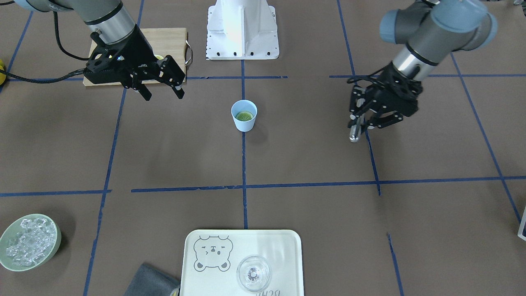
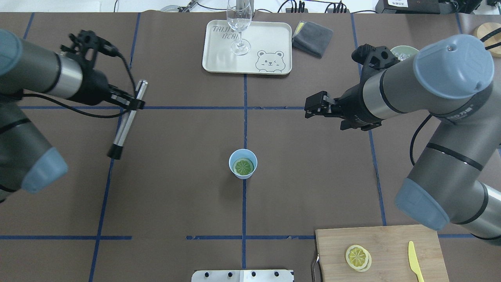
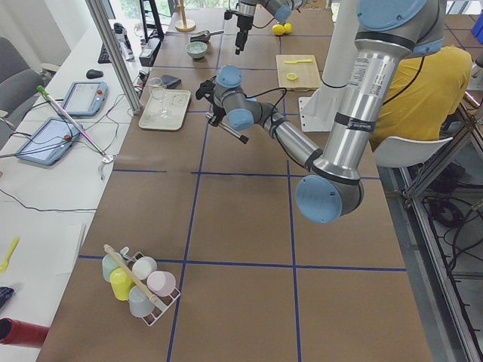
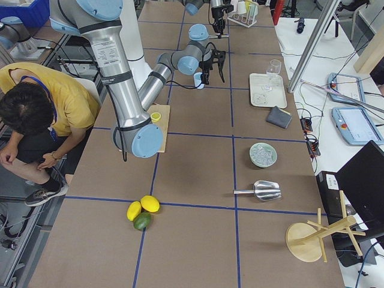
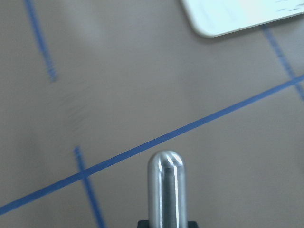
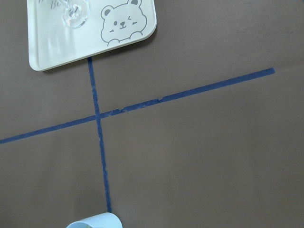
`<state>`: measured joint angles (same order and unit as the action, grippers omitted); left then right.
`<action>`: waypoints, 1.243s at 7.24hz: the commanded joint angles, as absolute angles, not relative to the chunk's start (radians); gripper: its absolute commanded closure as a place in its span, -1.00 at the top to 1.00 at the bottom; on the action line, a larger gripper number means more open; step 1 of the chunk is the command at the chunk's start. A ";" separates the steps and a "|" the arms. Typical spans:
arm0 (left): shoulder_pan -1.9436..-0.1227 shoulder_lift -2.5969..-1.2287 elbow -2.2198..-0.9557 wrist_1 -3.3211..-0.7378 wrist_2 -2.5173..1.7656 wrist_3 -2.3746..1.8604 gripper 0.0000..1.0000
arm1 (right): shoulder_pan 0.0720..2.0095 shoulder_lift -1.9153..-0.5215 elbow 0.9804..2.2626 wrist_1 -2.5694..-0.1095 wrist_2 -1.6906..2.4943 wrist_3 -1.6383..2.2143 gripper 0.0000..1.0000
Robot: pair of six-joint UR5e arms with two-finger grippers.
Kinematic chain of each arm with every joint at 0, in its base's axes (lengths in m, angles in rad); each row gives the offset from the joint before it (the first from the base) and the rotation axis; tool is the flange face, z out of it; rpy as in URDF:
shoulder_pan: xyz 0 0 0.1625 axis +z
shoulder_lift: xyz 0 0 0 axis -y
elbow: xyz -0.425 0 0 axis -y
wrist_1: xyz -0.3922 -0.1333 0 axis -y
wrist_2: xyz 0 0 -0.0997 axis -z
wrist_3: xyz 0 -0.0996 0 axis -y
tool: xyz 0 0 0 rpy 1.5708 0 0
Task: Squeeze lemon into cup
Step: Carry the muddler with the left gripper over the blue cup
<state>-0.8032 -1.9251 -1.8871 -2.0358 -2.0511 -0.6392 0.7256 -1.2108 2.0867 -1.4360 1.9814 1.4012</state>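
Lemon slice (image 2: pixel 243 167) lies flat inside the cup (image 2: pixel 244 176), face up, at table centre on a blue tape line. Neither gripper touches it. Bearings are from the overhead view, with the cup as dial centre. Right gripper (image 2: pixel 313 107) sits between 1 and 2 o'clock, well apart from the cup. Left gripper (image 2: pixel 135 103) is at 10 o'clock, farther off. Right gripper: fingers spread with nothing between them, plain in the front-facing view. Left gripper: clamped on a metal rod (image 2: pixel 126 122) with a silver shaft, its black tip pointing toward 7 o'clock and its rounded steel end toward 1 o'clock. Slice: thin, round, narrower than the cup's mouth, with a pale rim and a spoked segment pattern. It reads yellow-green against the blue wall. Cup: light blue, no handle, upright, tapering to the base. Two more slices (image 2: pixel 358 257), yellow and overlapping, lie on a wooden cutting board (image 2: pixel 391 239) at 4 o'clock from the cup, near a yellow knife (image 2: pixel 414 261). Tray (image 2: pixel 219 58) with a bear print is at 12 o'clock, with a clear stemmed glass (image 2: pixel 239 27) standing on it.
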 commanded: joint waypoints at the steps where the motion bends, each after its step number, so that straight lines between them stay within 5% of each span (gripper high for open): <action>1: -0.706 -2.102 -1.891 -2.078 -1.929 -0.637 -1.00 | 0.790 -1.255 2.083 -1.436 2.002 1.329 1.00; 4: -0.442 -2.094 -1.815 -2.619 -1.305 -0.632 -1.00 | 0.869 -1.284 2.077 -1.437 2.060 1.275 1.00; 9: -0.241 -2.102 -1.734 -2.735 -0.764 -0.601 -1.00 | 0.899 -1.279 2.063 -1.436 2.106 1.272 1.00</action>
